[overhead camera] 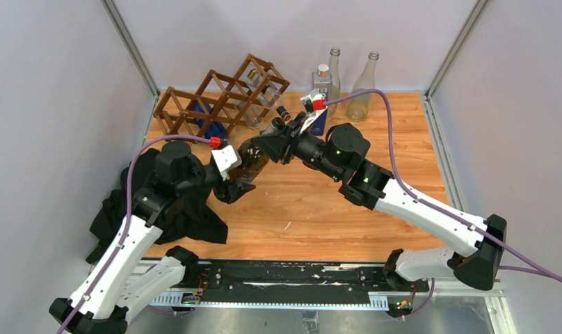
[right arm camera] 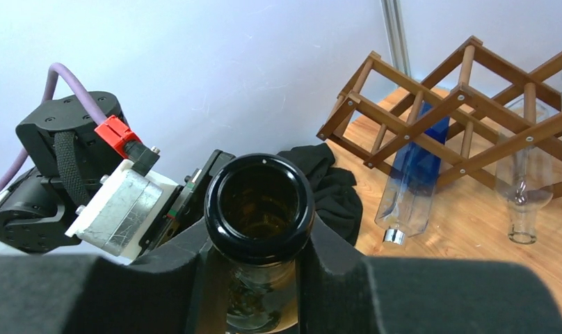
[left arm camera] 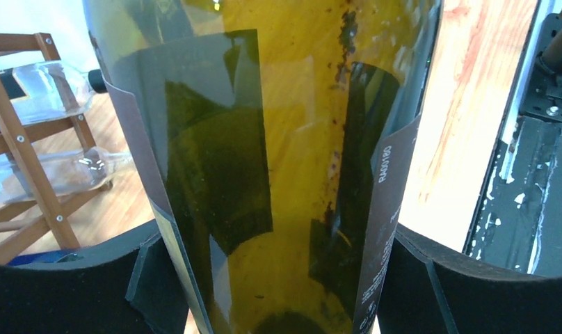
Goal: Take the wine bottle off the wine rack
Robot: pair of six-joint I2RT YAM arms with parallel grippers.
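A dark olive-green wine bottle [overhead camera: 254, 158] is held in the air between both arms, in front of the dark brown lattice wine rack [overhead camera: 222, 97]. My left gripper [overhead camera: 238, 177] is opening around the bottle's body [left arm camera: 285, 167], its black pads [left arm camera: 69, 278] at both sides. My right gripper [overhead camera: 273, 147] is shut on the bottle's neck, just below the open mouth [right arm camera: 259, 209]. The rack [right arm camera: 445, 104] stands at the back left and holds a blue bottle [right arm camera: 414, 174] and clear bottles [right arm camera: 522, 181].
Two clear bottles [overhead camera: 362, 87] and a blue carton-like bottle [overhead camera: 321, 97] stand at the back right. A black cloth [overhead camera: 167, 209] lies at the table's left front. Grey walls close the left, back and right sides.
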